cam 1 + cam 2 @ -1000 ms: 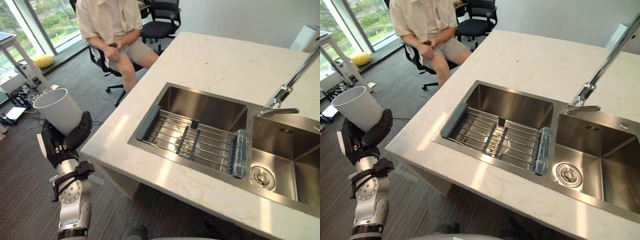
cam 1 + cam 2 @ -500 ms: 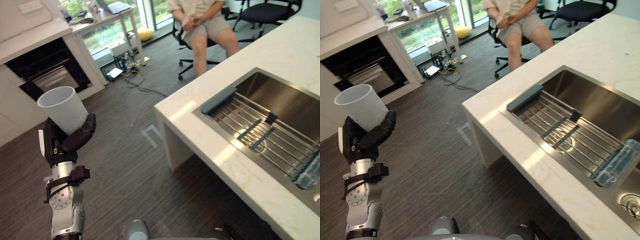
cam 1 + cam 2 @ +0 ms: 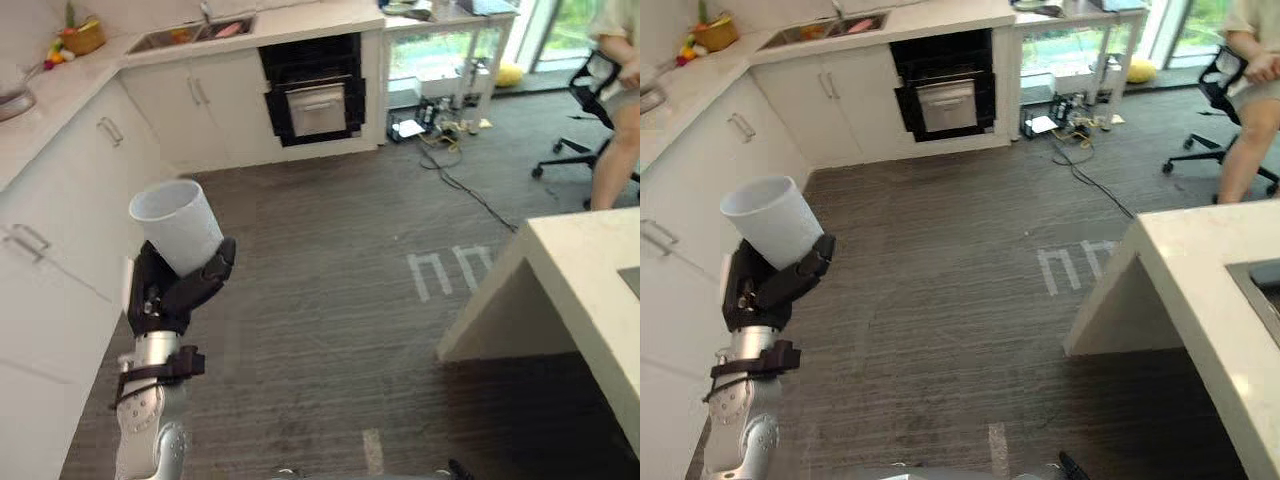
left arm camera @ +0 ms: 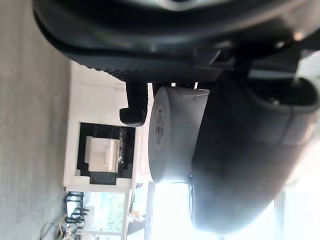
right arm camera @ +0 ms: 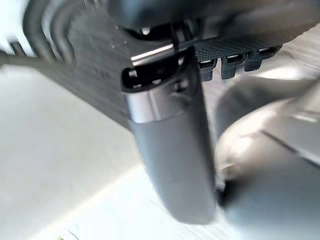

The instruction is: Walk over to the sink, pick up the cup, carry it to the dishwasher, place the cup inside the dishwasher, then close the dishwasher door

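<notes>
A white cup (image 3: 180,225) stands upright, slightly tilted, in my left hand (image 3: 170,295), whose fingers and thumb curl round its lower half. The left wrist view shows the cup (image 4: 172,137) from its base, clasped between the thumb and the fingers. The hand holds it at my left, over the dark wood floor beside the white cabinets. A dark built-in dishwasher (image 3: 318,95) sits in the far cabinet run, with a pale panel showing in its dark front. In the right wrist view my right hand (image 5: 170,150) holds nothing, its thumb straight over the floor.
White base cabinets (image 3: 70,200) run along the left and the back. The corner of the pale island counter (image 3: 590,270) juts in at the right. A person (image 3: 620,120) sits on a wheeled chair at the far right. Cables (image 3: 450,130) lie under a desk beyond.
The whole view has swung left: the sink island has slid off to the right, and the cabinets and dishwasher have come into view. The cup stays in my left hand.
</notes>
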### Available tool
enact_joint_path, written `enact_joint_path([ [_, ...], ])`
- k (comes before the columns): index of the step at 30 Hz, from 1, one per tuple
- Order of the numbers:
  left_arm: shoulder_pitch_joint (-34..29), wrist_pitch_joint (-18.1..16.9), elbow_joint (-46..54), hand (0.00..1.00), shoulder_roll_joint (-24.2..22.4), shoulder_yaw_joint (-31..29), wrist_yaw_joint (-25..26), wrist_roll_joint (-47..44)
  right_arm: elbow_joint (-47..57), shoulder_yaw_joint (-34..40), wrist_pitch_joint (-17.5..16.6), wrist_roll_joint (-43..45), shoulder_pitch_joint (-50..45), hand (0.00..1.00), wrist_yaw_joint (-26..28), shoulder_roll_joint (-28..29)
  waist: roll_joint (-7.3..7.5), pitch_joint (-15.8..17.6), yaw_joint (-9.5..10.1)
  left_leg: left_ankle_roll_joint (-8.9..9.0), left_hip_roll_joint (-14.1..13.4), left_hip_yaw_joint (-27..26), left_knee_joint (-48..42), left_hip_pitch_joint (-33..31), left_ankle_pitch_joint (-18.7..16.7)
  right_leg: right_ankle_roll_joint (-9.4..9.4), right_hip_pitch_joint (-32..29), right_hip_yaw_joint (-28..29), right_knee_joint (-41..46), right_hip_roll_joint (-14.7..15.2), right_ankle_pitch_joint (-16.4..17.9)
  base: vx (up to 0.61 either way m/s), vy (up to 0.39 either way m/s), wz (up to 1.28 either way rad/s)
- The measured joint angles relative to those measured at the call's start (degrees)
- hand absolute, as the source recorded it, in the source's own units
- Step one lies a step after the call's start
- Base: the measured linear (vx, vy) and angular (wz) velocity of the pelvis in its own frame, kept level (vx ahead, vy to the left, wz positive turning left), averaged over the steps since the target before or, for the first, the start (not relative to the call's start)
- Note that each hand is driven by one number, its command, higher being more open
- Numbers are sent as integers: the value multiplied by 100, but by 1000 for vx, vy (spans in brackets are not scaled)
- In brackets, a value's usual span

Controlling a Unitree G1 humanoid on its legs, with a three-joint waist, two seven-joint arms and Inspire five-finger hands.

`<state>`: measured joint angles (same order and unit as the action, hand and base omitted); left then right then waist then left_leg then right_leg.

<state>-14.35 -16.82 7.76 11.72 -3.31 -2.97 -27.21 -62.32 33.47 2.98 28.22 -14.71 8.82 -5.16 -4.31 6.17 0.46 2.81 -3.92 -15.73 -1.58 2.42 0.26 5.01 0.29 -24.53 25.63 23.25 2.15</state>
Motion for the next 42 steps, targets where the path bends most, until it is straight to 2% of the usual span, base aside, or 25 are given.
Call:
enact_joint_path([
  [2, 85, -21, -238, 0, -33, 402, -258, -30, -17, -17, 15, -10, 1, 100, 33, 106, -3, -2, -121, -86, 1, 923, -82, -335, 77, -524, -42, 1499, -315, -932, 825, 51, -23, 224],
  [3, 85, -21, -273, 0, -37, 508, -312, -46, -29, -31, 16, -9, 12, 100, 39, 146, 56, 20, -102, -44, 38, 1071, -71, -335, 126, -576, -51, 1656, -455, -1103, 832, 57, -80, 167],
  [4, 76, -24, -369, 0, 40, 615, -351, -92, -40, -137, 17, -17, 22, 100, 39, 229, 253, 47, -17, -38, 186, 1239, -70, -271, 156, -616, -66, 1776, -788, -1228, 718, 76, -94, 99],
  [5, 61, -16, -515, 0, 78, 733, -343, -90, -39, -310, 22, -44, 54, 100, 60, 228, 384, 11, 16, -24, 307, 1350, -36, -185, 164, -862, -7, 1682, -846, -1159, 799, 105, -109, 74],
  [6, 58, -12, -575, 0, 73, 773, -338, -87, -29, -380, 23, -44, 95, 100, 73, 212, 381, -42, 27, 3, 302, 1382, 23, -177, 182, -905, 31, 1681, -924, -1169, 819, 120, -128, 24],
  [7, 80, -13, -575, 0, 68, 827, -328, -83, 22, -581, 58, -37, 388, 100, 126, 172, 381, -82, 33, 77, 250, 1354, 189, -195, 259, -1072, 80, 1640, -1242, -1210, 803, 83, -92, -2],
  [12, 247, 1, -579, 0, 64, 1329, -338, -78, 106, -930, 311, 269, 696, 100, 210, 13, 400, -82, -30, 148, 47, 1326, 382, -50, 305, -1055, 308, 1614, -1581, -1459, 696, 51, -85, -5],
  [13, 478, -11, -1063, 0, 83, 1219, -333, -80, 207, -1580, 815, 890, 793, 100, 210, -147, 527, -20, -210, 151, -1, 1026, 681, 114, 570, -1140, 594, 1724, -2502, -1548, -5, 0, 0, 0],
  [17, 477, -11, -1063, 0, 81, 1218, -333, -80, 208, -1581, 807, 890, 776, 100, 216, -146, 525, -19, -222, 151, -4, 1019, 657, 113, 570, -1129, 602, 1729, -2540, -1562, -22, 0, 0, 0],
  [20, 472, -10, -1125, 0, 29, 1163, -302, -77, 203, -1579, 712, 876, 712, 100, 265, -132, 498, -1, -231, 151, -8, 1010, 641, 97, 569, -1101, 724, 1724, -2821, -1606, -189, -10, -5, 0],
  [26, 290, 80, -1591, 0, -326, 769, 115, 21, 200, -1269, 542, 804, 468, 100, 350, -22, 441, 40, -271, 139, -28, 1014, 279, 55, 372, -1072, 873, 1678, -2838, -1601, -202, -46, -8, 0],
  [27, 211, 102, -1621, 0, -409, 682, 206, 22, 196, -1100, 518, 693, 398, 100, 344, 9, 397, 69, -268, 108, -15, 982, 44, -37, 233, -1023, 838, 1618, -2691, -1569, -90, -80, 16, 20],
  [28, 180, 155, -1661, 0, -496, 617, 294, 28, 206, -877, 400, 572, 329, 100, 315, 64, 353, 112, -281, 1, -84, 666, -333, -188, 40, -1004, 709, 1425, -2300, -1480, 168, -88, 31, 32],
  [30, 157, 169, -1652, 0, -643, 522, 356, 38, 98, -672, 265, 459, 280, 100, 295, 38, 375, 126, -270, -64, -150, 374, -1055, -552, -270, -1023, 363, 1288, -1523, -1242, 626, -49, 73, 55],
  [31, 154, 169, -1647, 0, -630, 490, 364, 39, 10, -665, 258, 364, 284, 100, 226, -18, 392, 125, -222, -197, -107, 325, -1619, -818, -516, -1039, 279, 1206, -1327, -1120, 755, 17, 174, 61],
  [32, 162, 165, -1632, 0, -645, 504, 369, 45, -29, -616, 227, 375, 223, 100, 197, -17, 302, 71, -139, -356, -10, 98, -2078, -977, -852, -1076, 319, 1045, -1041, -1016, 802, 71, 185, 35],
  [33, 154, 138, -1519, 0, -705, 495, 383, 46, -15, -622, 221, 385, 244, 100, 203, -37, 223, 160, -86, -468, -3, 31, -2169, -961, -1158, -924, -14, 985, 51, -924, 1068, 81, 129, 26],
  [34, 197, 48, -1489, 0, -705, 429, 405, 47, -20, -619, 184, 398, 318, 100, 171, 42, 334, 299, -53, -390, 60, 69, -2427, -990, -1483, -746, -555, 1088, 1774, -668, 1121, 65, 97, 35],
  [35, 203, 110, -1503, 0, -624, 432, 475, 50, -15, -531, 121, 561, 316, 100, 199, 222, 444, 363, -89, -475, 213, 208, -2626, -918, -1636, -392, -931, 1294, 2953, -564, 604, 94, 104, 65],
  [37, 147, 191, -1509, 0, -591, 543, 520, 166, 43, -477, -8, 646, 294, 100, 234, 320, 461, 383, -174, -545, 329, 447, -2655, -730, -1722, -491, -1030, 1624, 3399, -609, -199, 190, 72, 69],
  [38, 148, 187, -1496, 0, -624, 666, 517, 256, 88, -472, -70, 646, 302, 100, 269, 346, 377, 395, -177, -603, 346, 589, -2614, -567, -1781, -557, -1247, 1861, 3868, -737, -466, 254, 17, 56],
  [39, 168, 169, -1488, 0, -632, 727, 516, 262, 207, -473, -123, 650, 304, 100, 302, 432, 387, 408, -174, -605, 332, 729, -2590, -453, -1853, -547, -1552, 1849, 4203, -896, 116, 245, -16, 49],
  [40, 177, 169, -1488, 0, -630, 750, 515, 262, 253, -473, -162, 657, 302, 100, 322, 478, 384, 409, -179, -594, 320, 784, -2538, -379, -1875, -529, -1704, 1787, 4213, -971, 307, 238, -68, 47],
  [41, 190, 169, -1488, 0, -625, 825, 506, 260, 345, -480, -220, 733, 278, 100, 335, 557, 374, 415, -215, -555, 308, 915, -2323, -159, -1896, -543, -1963, 1594, 3984, -1097, 626, 283, -105, 51],
  [42, 196, 168, -1485, 0, -634, 889, 465, 262, 437, -521, -235, 853, 235, 100, 327, 583, 356, 425, -292, -526, 300, 1042, -2127, 61, -1903, -589, -2074, 1428, 3581, -1174, 767, 389, -147, 76],
])
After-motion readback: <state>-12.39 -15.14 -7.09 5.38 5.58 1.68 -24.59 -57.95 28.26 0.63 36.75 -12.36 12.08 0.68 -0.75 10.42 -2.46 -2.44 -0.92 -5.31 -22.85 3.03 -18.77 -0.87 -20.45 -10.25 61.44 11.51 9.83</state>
